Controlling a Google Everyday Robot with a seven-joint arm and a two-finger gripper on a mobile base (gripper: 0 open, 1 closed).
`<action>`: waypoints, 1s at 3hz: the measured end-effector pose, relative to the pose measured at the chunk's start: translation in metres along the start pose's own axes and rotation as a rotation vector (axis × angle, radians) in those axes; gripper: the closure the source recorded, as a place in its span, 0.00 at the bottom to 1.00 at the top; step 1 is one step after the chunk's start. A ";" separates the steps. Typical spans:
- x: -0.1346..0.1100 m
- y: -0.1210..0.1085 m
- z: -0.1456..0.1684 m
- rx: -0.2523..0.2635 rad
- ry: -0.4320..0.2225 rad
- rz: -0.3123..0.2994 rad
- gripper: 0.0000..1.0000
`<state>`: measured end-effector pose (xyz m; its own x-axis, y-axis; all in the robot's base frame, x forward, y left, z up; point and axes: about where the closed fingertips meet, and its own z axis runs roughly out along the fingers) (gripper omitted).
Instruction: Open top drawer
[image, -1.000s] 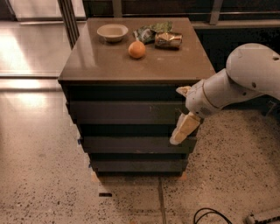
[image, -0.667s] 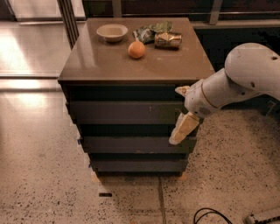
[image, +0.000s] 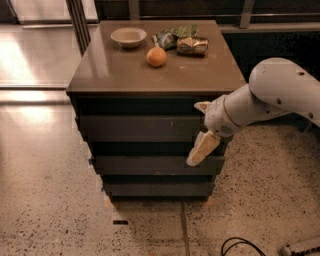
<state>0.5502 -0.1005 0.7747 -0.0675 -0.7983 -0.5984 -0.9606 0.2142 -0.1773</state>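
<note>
The top drawer (image: 135, 128) is the wide dark front with pale scuffs just under the cabinet top (image: 120, 75). It looks pushed in, with none of its inner floor showing. My gripper (image: 201, 127) is at the right end of that front. One cream finger (image: 202, 106) sits near the drawer's upper edge. The other finger (image: 201, 148) hangs down past its lower edge. The fingers stand apart and hold nothing that I can see. Two narrower dark fronts (image: 155, 165) lie below.
On the cabinet top are a pale bowl (image: 128, 36), an orange (image: 156, 56), a green snack bag (image: 172, 36) and a shiny brown can (image: 192, 46). Speckled floor surrounds the cabinet. A black cable (image: 240, 245) lies on the floor at the front right.
</note>
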 end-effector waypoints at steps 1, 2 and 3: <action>0.028 -0.020 0.057 -0.008 -0.008 0.032 0.00; 0.030 -0.021 0.061 -0.004 -0.016 0.040 0.00; 0.040 -0.045 0.083 0.037 -0.026 0.049 0.00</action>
<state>0.6127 -0.0950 0.6942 -0.1065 -0.7719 -0.6268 -0.9457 0.2733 -0.1759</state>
